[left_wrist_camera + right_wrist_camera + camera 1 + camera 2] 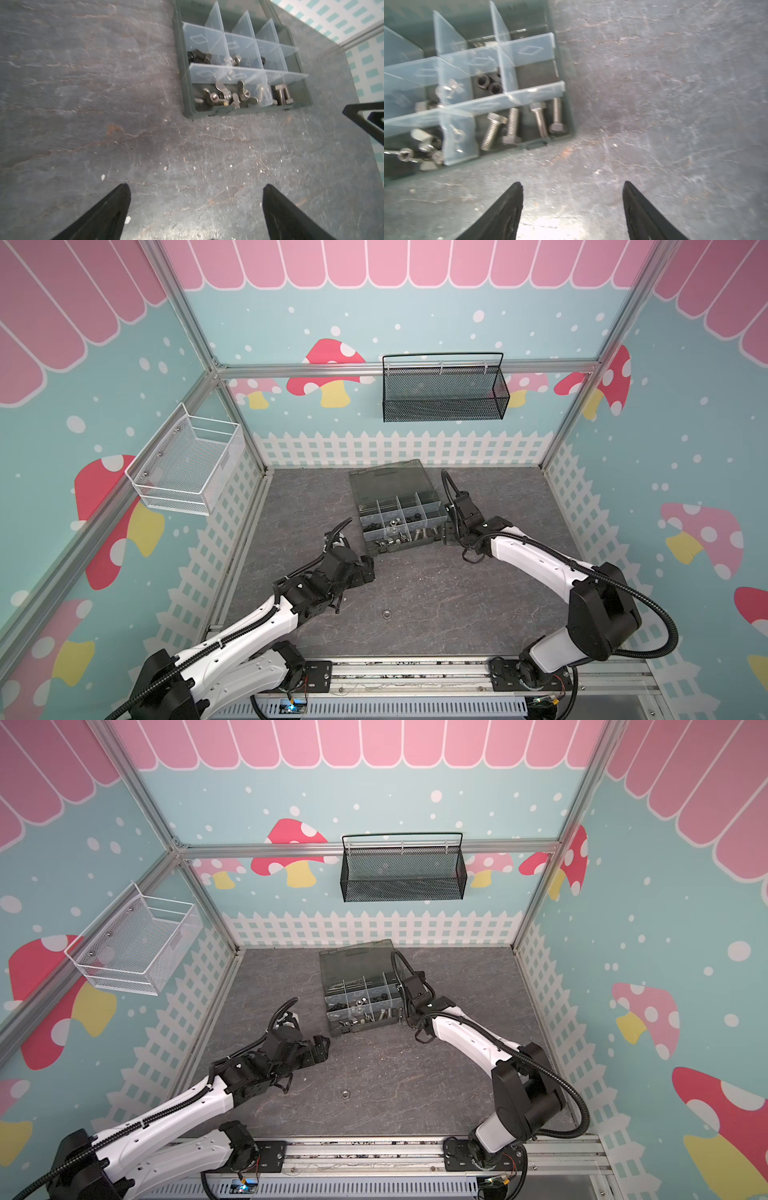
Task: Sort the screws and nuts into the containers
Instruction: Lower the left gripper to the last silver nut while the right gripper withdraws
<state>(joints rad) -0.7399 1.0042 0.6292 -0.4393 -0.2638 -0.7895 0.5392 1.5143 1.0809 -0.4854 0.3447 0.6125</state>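
Fingers (506,209) of the right gripper (572,186) and of the left gripper (195,187) are spread and empty: a fresh pick is judged due.
One loose nut (386,613) is seen on the table (415,593), nearer the front edge than the left fingers (108,212) and apart from the box (388,483); it must be reached, pinched and carried over. Just beyond the right fingers, four silver screws (512,124) and two black nuts (489,84) are counted in the box; wing nuts (226,96), tangled, are put at about five.

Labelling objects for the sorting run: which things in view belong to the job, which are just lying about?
Job: dark smoky-grey plastic organiser box; silver hex-head screws; silver wing nuts; black hex nuts.
Lying about: black mesh basket; white wire basket.
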